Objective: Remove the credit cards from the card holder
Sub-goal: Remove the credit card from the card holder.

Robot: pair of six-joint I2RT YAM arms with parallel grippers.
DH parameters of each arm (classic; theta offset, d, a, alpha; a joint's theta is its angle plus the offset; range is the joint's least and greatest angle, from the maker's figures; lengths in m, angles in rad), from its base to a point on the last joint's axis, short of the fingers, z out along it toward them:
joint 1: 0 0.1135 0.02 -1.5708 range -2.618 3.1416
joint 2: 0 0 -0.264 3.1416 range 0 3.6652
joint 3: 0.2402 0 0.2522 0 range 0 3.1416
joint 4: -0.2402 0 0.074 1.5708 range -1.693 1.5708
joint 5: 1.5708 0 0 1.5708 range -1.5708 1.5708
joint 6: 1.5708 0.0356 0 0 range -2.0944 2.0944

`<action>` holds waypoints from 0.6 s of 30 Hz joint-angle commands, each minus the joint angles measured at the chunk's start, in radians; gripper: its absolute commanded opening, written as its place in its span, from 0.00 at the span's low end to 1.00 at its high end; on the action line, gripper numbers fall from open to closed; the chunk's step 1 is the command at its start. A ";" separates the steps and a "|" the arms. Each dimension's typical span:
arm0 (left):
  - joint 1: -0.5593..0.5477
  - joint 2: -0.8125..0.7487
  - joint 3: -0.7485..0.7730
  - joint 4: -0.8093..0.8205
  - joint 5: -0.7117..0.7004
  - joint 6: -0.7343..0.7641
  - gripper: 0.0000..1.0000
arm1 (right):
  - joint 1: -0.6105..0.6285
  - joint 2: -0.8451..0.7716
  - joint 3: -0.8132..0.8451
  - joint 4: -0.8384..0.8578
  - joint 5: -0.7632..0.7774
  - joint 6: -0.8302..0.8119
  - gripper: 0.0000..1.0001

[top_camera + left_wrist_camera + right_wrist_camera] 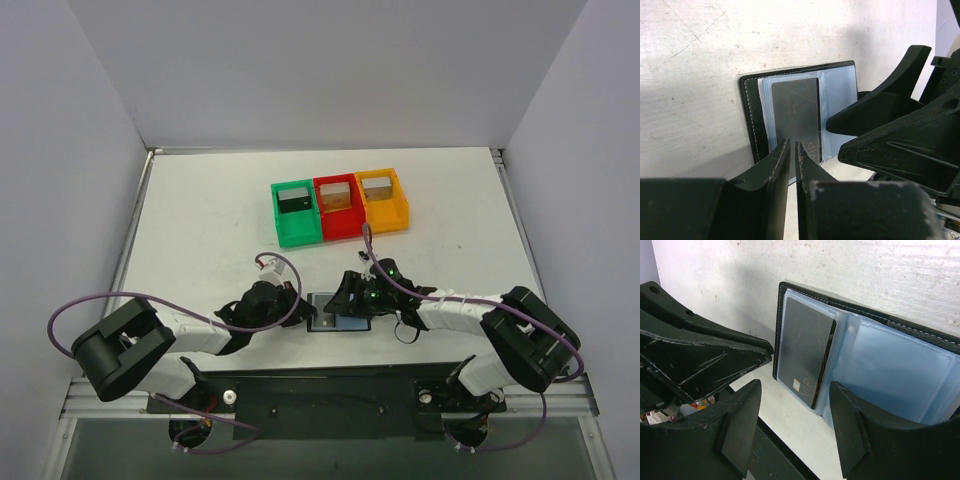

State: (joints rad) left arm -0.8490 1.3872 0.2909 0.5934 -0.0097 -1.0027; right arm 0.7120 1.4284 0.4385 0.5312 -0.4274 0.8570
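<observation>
I keep the card holder (333, 312) lying open at the middle of the worktop's (200, 220) near edge, so its dark card (795, 112) faces up for picking. My left gripper (791, 145) sits at the card's end, fingers a slit apart with nothing visibly between them. The right gripper (792, 395) straddles the card's corner, half open and empty, likely to steady it.

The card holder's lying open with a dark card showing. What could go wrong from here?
One: the left gripper is barely open at the edge of the dark card; closing there might pinch the clear sleeve too and drag the card holder. Two: the right gripper is open over the holder, not visibly pressing it, so it could slide or flip shut.
</observation>
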 commanded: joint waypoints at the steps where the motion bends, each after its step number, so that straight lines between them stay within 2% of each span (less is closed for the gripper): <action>1: 0.001 -0.019 0.031 -0.015 -0.027 0.007 0.20 | -0.006 -0.014 0.005 0.027 -0.013 0.004 0.52; 7: -0.001 -0.002 0.033 -0.024 -0.030 0.006 0.24 | -0.006 -0.008 0.011 0.033 -0.020 0.010 0.53; 12: -0.001 0.016 0.040 -0.011 -0.019 0.007 0.34 | -0.003 -0.006 0.014 0.032 -0.022 0.011 0.54; 18: -0.009 0.053 0.053 0.014 -0.003 0.009 0.34 | -0.005 -0.003 0.014 0.033 -0.024 0.013 0.54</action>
State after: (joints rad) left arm -0.8501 1.4197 0.3038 0.5594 -0.0242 -1.0031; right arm 0.7120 1.4288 0.4385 0.5343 -0.4355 0.8642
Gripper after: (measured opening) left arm 0.348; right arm 0.537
